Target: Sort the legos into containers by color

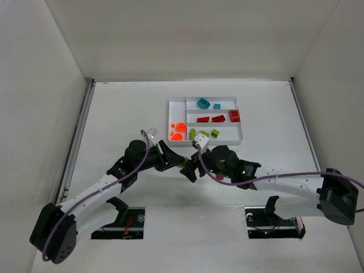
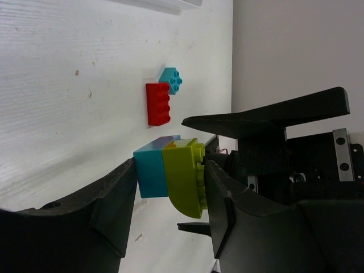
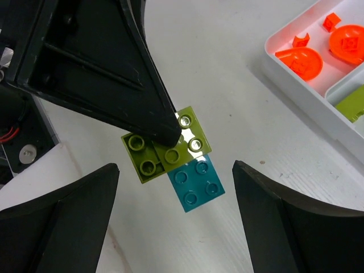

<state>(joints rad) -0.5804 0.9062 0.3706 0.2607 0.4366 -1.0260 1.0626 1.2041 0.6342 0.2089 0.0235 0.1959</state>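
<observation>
Left gripper (image 2: pixel 170 177): fingers narrow, clamped on teal brick (image 2: pixel 152 169) joined to lime green brick (image 2: pixel 183 177), just near of the tray (image 1: pixel 242 122).
Right gripper (image 3: pixel 176 227): fingers spread wide, holding nothing, the joined bricks between them.
Table (image 2: pixel 68 114): loose red brick (image 2: pixel 158 103), small teal piece (image 2: pixel 171 79) just beside it.
Tray contents: orange pieces (image 1: pixel 178 131) in the left section; teal, red and lime pieces in the far, middle and near slots.

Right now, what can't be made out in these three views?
Top view: the lime-and-teal stack is tiny, mostly hidden between the left end effector and right end effector.
Right wrist: the tray runs off the frame edge; only orange pieces and one lime piece show.
Left wrist: the tray is nearly all out of frame.
</observation>
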